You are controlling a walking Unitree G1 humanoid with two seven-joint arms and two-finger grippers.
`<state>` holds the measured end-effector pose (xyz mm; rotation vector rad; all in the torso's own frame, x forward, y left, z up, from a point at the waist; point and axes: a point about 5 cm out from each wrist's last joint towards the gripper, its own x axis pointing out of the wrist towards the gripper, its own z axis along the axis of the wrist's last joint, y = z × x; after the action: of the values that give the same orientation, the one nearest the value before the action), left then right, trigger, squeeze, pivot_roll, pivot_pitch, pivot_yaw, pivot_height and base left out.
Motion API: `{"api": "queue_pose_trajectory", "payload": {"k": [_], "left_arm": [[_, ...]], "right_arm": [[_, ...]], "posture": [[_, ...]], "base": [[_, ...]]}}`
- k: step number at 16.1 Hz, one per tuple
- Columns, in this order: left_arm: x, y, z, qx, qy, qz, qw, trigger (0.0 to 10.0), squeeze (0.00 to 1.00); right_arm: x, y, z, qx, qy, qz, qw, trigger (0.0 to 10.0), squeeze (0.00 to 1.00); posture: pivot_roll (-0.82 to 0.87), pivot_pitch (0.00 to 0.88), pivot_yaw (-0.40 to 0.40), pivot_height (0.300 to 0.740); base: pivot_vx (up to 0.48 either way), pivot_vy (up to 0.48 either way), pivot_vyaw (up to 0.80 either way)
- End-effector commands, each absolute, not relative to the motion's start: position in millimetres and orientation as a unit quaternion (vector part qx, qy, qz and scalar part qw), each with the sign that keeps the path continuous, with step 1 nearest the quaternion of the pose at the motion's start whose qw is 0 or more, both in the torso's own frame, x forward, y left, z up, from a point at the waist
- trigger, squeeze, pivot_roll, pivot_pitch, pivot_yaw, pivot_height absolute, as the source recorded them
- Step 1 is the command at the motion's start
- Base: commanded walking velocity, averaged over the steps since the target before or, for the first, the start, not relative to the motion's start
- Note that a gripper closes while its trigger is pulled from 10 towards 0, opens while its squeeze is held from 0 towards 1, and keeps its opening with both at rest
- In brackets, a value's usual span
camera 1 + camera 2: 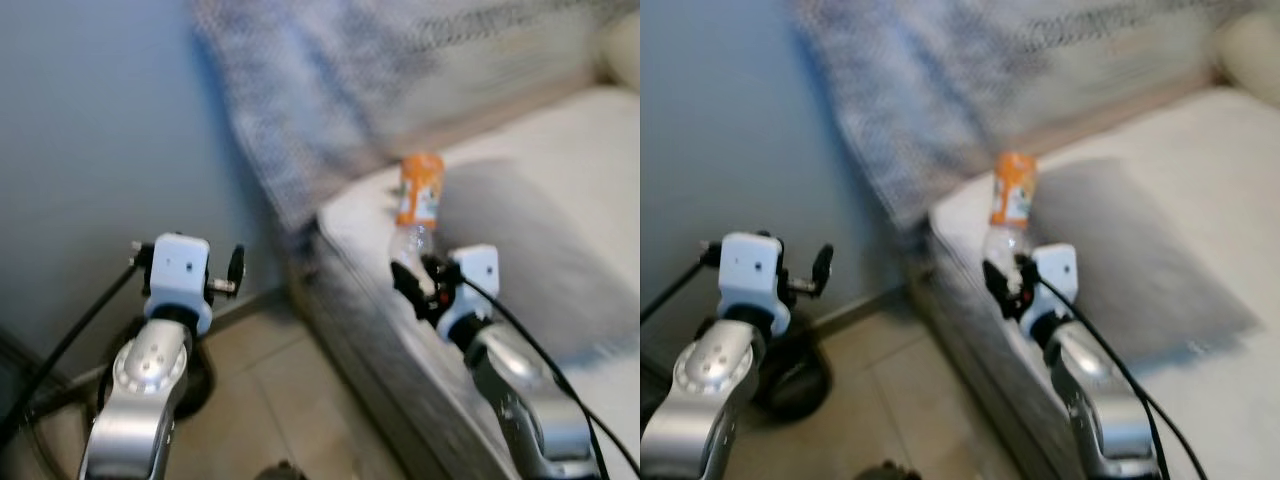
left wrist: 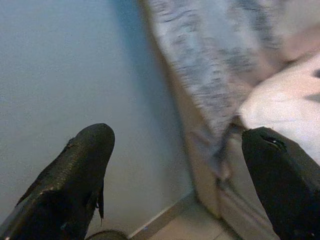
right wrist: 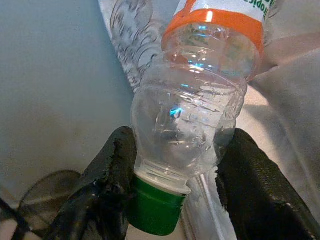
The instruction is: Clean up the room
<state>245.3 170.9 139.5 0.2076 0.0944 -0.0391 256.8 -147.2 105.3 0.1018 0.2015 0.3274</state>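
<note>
While gripping the clear plastic bottle (image 3: 187,125) near its green cap (image 3: 155,207), cap downward, right tool (image 1: 418,283) holds it above the bed (image 1: 560,200) edge. Judged mid-task: picked up, not yet binned. Left tool (image 2: 175,180) gapes empty beside the wall (image 1: 90,130).

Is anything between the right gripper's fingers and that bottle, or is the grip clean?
Nothing visible stands between them. The right gripper has its black fingers directly against the clear plastic bottle, near its green cap, with the bottle upside down above the edge of the bed.
</note>
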Motion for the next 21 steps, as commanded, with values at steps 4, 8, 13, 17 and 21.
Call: {"api": "queue_pose_trajectory", "payload": {"k": [4,8,13,17,21], "left_arm": [[249,174,135,0.104,0.058,-0.026,0.993,10.0,0.02],[246,175,134,0.100,0.062,-0.024,0.993,10.0,0.02],[245,178,134,0.105,0.063,-0.022,0.992,10.0,0.03],[243,178,133,0.116,0.066,-0.028,0.991,10.0,0.02],[243,176,130,0.118,0.069,-0.036,0.990,10.0,0.02]], "right_arm": [[255,-148,96,0.046,0.118,0.151,0.980,10.0,0.00],[256,-145,91,0.027,0.132,0.157,0.979,10.0,0.00],[262,-149,87,0.019,0.137,0.124,0.983,10.0,0.00],[265,-150,83,-0.032,0.143,0.113,0.983,10.0,0.00],[266,-149,78,-0.043,0.149,0.118,0.981,10.0,0.00]], "posture": [[0.07,0.000,0.042,0.740],[0.07,0.000,0.034,0.740],[0.09,0.000,0.023,0.740],[0.09,0.000,0.019,0.740],[0.09,0.000,0.011,0.740]], "base": [[0.260,0.000,0.80],[0.305,0.000,0.80],[0.329,0.000,0.16],[0.328,0.000,0.00],[0.329,0.000,0.00]]}}
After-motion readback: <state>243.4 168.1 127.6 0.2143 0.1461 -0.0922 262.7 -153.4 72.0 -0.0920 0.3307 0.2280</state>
